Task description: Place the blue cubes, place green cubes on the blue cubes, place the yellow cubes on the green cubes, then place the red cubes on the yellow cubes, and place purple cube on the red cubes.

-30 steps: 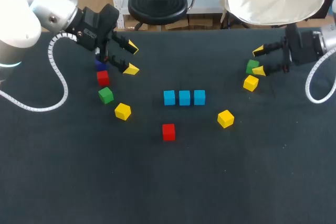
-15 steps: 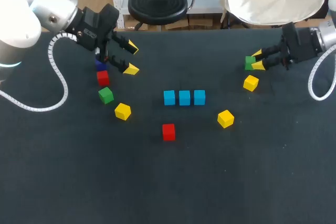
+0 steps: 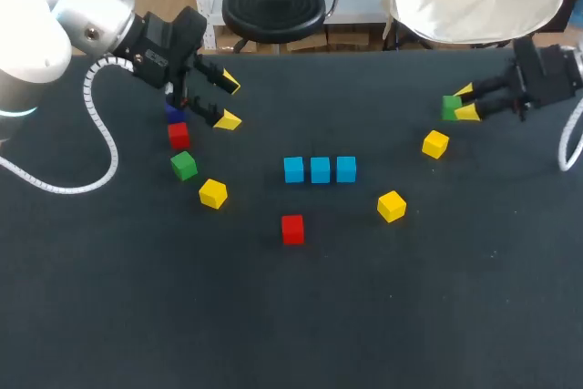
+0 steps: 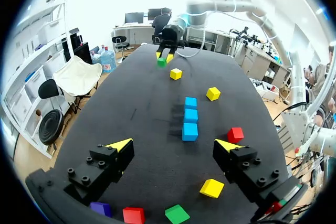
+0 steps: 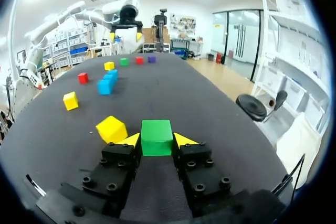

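Three blue cubes (image 3: 320,169) sit in a row mid-table, also seen as blue cubes (image 4: 190,116) ahead of my left gripper. My right gripper (image 3: 464,103) at the far right is shut on a green cube (image 3: 450,107), lifted off the table; the wrist view shows the green cube (image 5: 156,137) squeezed between both yellow tips. My left gripper (image 3: 227,101) hangs open at the far left, above a purple cube (image 3: 173,113), a red cube (image 3: 178,136), a second green cube (image 3: 183,165) and a yellow cube (image 3: 212,193). Another red cube (image 3: 292,229) lies in front of the blue row.
Two more yellow cubes lie on the right: one (image 3: 435,144) just below my right gripper, one (image 3: 392,206) nearer the middle. The dark table (image 3: 291,316) is bare along its front half.
My right gripper closed on the green cube, then lifted it and drew back to the right. The left arm stayed still.
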